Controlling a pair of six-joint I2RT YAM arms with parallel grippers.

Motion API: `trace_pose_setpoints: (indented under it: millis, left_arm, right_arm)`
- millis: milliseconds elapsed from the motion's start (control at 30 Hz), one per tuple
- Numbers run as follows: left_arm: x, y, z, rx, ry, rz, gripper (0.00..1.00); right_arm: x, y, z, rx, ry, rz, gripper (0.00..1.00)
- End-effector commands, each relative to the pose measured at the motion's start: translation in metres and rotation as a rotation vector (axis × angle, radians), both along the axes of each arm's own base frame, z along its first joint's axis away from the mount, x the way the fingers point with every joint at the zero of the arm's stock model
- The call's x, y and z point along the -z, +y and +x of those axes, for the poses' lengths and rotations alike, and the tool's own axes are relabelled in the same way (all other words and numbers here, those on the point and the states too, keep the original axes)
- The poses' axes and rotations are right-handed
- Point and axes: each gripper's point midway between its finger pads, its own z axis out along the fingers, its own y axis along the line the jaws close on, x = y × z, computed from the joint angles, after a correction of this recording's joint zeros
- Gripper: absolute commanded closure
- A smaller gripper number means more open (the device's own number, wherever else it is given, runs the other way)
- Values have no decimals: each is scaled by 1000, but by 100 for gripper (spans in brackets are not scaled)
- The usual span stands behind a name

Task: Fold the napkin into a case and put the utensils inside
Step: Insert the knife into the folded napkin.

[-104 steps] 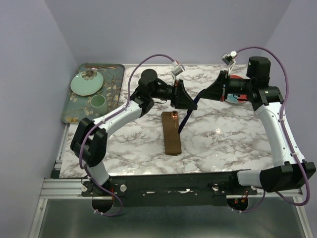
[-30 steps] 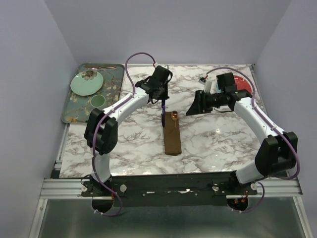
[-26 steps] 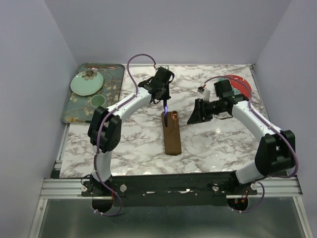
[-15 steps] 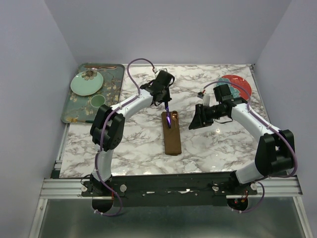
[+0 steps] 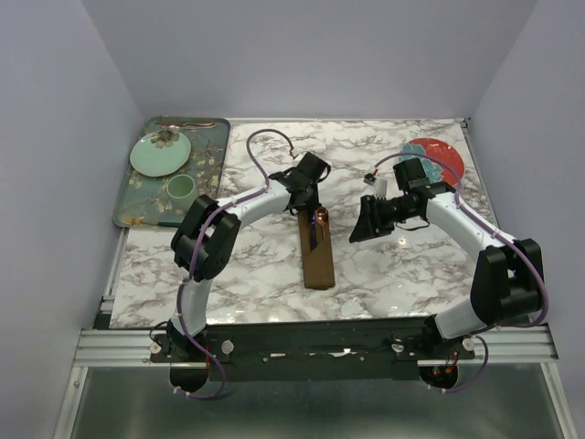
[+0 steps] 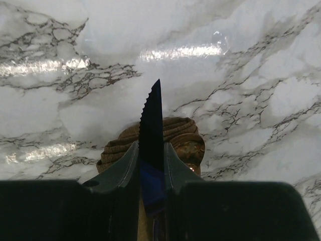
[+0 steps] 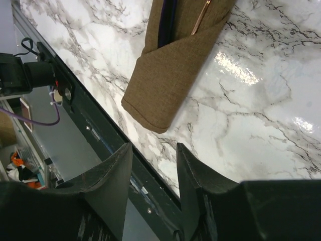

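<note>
Case (image 5: pixel 318 251) of plain brown cloth, narrow long pouch, lies mid white marble table (image 5: pixel 411 265), mouth toward far edge. Slim copper-brown utensil (image 7: pixel 201 16) in mouth; blue-handled knife (image 6: pixel 152 115), serrated, beside it, handle end in pouch. Left gripper (image 5: pixel 311 201) clamped on knife blade. Right gripper (image 7: pixel 153 148) — fingers apart, empty — just right of case.

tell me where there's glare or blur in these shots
Left wrist view: bright glare streaks on the marble table, the knife blade a dark silhouette, the left pincer soft and underlit. Right wrist view: white glare patches on the marble, the right pincer blurred, the case sharp. Top view: even light, small glints only.
</note>
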Motion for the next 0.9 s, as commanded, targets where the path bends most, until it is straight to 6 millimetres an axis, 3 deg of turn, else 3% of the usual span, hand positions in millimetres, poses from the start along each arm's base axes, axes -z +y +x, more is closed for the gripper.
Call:
trace_pose_setpoints:
  millis: [0,233,333,367,533,567,633,667,733,867]
  left_arm:
    - [-7,-2,-16,-2,17,-30,100]
    - [-14,0,-23,-17,26,-53,100]
    - [-15,0,-23,-12,25,-49,100]
    - [-13,0,-23,-9,28,-45,100]
    - [-4,1,-29,3,56,-37,100]
    - [-2,1,-29,0,61,-37,100]
    - [-2,-1,-30,4,64,-42,100]
    - [-2,-1,-29,2,63,-42,100]
    - [-2,-1,-29,2,60,-45,100]
    - [0,-3,-29,4,65,-47,100]
  right_arm:
    - [1,-3,-4,-19,-22,-23,52]
    - [4,1,-12,-34,-4,10,53]
    - [-2,9,-20,-89,-80,61,62]
    - [-3,17,-27,-154,-131,60,68]
    - [-5,35,-49,-477,-516,2,76]
    - [7,39,-68,-563,-536,-2,77]
    - [12,38,-74,-682,-706,-26,78]
    - [27,39,-89,-755,-731,-29,78]
    - [30,44,-88,-857,-909,-52,79]
    - [52,65,-120,-1117,-1115,-42,82]
